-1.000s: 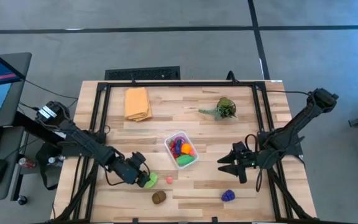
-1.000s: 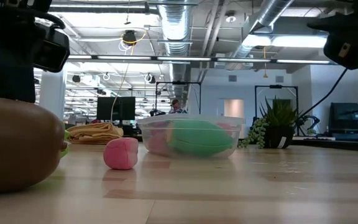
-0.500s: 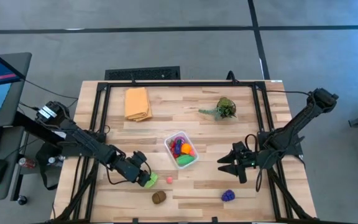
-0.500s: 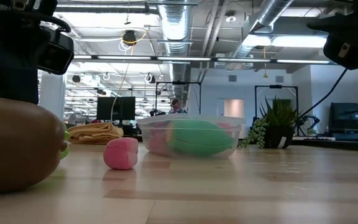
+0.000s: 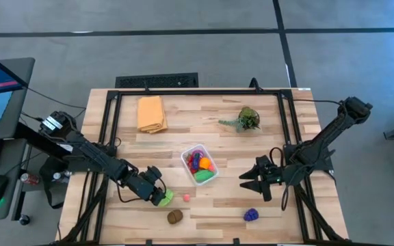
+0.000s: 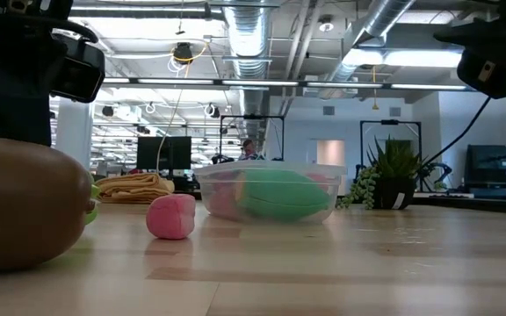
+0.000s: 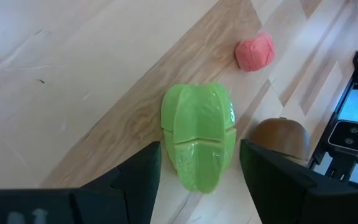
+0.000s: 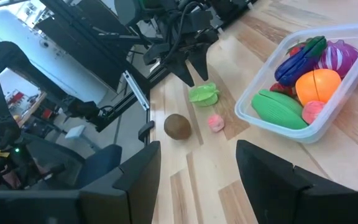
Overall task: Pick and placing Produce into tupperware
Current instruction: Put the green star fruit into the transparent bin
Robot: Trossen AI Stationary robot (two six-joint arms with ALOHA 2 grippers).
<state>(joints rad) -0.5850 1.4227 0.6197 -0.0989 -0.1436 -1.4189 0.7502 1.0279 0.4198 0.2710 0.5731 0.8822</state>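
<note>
Cloth (image 5: 151, 113), plant sprig (image 5: 247, 119), far from tupperware (image 5: 186, 159)

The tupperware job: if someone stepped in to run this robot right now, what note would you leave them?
Left claw: open, fingers either side of the green piece, not closed on it.
Right claw: open, empty, waiting right of the tupperware.
Done: several pieces already lie in the tupperware.
Left: green piece, pink piece, brown piece and purple piece remain on the table.
</note>
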